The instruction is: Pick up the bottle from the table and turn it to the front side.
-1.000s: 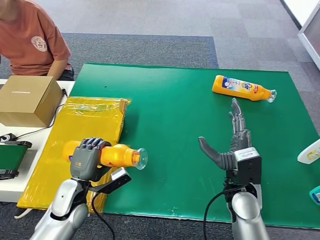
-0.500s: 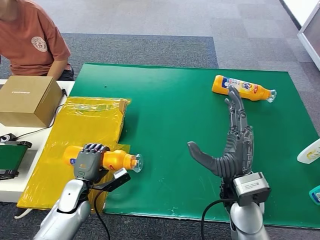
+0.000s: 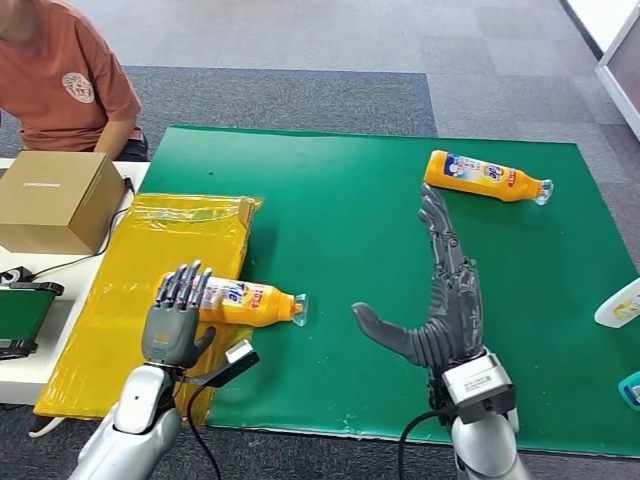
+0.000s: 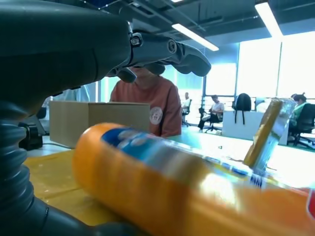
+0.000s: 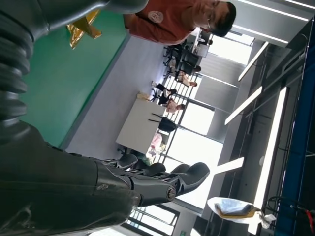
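The left robot hand has its fingers spread and holds nothing. A bottle lies just beyond them toward one o'clock, label up, on the yellow sheet's edge. The right robot hand is spread wide and empty. A second bottle lies on the green worktop at its twelve o'clock, long axis running nine-to-three, cap at three. Label writing is unreadable.

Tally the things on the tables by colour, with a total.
Orange bottles: 2 (near bottle, far bottle)
Yellow plastic bag: 1
Brown cardboard box: 1
Green mat: 1
White bottle: 1
Teal item: 1
Total: at least 7
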`<state>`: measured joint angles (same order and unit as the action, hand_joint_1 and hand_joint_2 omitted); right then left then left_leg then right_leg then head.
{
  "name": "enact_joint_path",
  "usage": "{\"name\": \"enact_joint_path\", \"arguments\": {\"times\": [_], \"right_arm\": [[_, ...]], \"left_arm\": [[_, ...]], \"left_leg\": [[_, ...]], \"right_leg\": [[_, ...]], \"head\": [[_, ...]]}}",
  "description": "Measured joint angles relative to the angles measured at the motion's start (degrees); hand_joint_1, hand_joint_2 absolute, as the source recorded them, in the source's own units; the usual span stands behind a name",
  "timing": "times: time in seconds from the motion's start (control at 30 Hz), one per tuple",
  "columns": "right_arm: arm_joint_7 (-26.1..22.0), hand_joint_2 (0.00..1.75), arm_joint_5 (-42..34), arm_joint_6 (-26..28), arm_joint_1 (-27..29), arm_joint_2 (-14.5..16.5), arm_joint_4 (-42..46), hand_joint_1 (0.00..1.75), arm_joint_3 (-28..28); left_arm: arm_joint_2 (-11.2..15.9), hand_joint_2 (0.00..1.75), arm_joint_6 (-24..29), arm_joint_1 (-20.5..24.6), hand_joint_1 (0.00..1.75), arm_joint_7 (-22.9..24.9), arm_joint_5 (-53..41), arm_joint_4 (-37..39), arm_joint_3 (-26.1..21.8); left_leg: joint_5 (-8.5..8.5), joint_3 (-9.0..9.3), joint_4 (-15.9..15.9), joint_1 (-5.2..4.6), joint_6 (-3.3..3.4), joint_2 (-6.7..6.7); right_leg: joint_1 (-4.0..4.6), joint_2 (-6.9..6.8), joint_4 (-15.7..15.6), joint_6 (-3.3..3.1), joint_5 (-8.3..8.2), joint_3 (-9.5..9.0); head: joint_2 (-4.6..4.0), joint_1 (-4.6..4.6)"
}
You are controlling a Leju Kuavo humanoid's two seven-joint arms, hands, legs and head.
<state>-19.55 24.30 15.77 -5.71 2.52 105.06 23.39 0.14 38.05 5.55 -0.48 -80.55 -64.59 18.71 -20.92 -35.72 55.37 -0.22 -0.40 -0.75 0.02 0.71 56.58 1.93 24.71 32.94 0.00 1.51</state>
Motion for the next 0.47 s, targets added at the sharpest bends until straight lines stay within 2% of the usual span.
{"name": "enact_joint_path", "arguments": {"times": [0.13, 0.23, 0.33, 0.43, 0.47], "right_arm": [[0.2, 1.75, 0.0, 0.0, 0.0, -0.2, -0.7, 0.0, 0.5], [0.5, 1.75, 0.3, 0.2, 0.5, -0.3, -1.1, 0.0, 0.7], [0.7, 1.75, 1.5, 1.0, 1.8, -0.5, -1.2, 0.0, 0.7], [0.6, 1.75, 1.6, 1.3, 3.6, -0.8, -1.1, 0.0, 0.6], [0.6, 1.75, 1.4, 1.2, 4.0, -0.9, -1.0, 0.0, 0.6]], "left_arm": [[-0.1, 1.75, 0.9, -0.1, 0.0, -0.2, 0.2, -1.0, -0.3], [-0.7, 1.75, 1.4, -1.1, 0.0, -3.3, 6.9, -3.5, -0.4], [-1.7, 1.75, -1.0, -3.5, 0.0, -10.8, 23.8, -9.4, -0.4], [-2.5, 1.75, -8.7, -6.9, 0.0, -17.8, 44.6, -18.3, -0.3], [-2.6, 1.75, -10.5, -7.6, 0.0, -18.8, 48.2, -19.9, -0.3]], "left_leg": [[0.01, 0.0, 0.0, 0.0, 0.0, 0.0], [0.0, 0.0, 0.0, 0.0, 0.0, 0.0], [-0.03, -0.01, 0.0, -0.01, 0.03, 0.0], [-0.09, -0.01, 0.0, -0.01, 0.05, 0.0], [-0.11, -0.01, 0.0, -0.01, 0.06, 0.0]], "right_leg": [[0.0, 0.0, 0.0, 0.0, 0.0, 0.0], [0.0, 0.0, 0.0, 0.0, 0.0, 0.0], [-0.01, 0.0, 0.0, 0.01, 0.01, 0.0], [-0.02, 0.01, 0.0, 0.03, 0.04, 0.01], [-0.02, 0.01, 0.0, 0.03, 0.05, 0.01]], "head": [[-0.01, -0.01], [-0.01, -0.01], [0.0, -0.01], [0.0, -0.01], [-0.01, -0.01]]}}
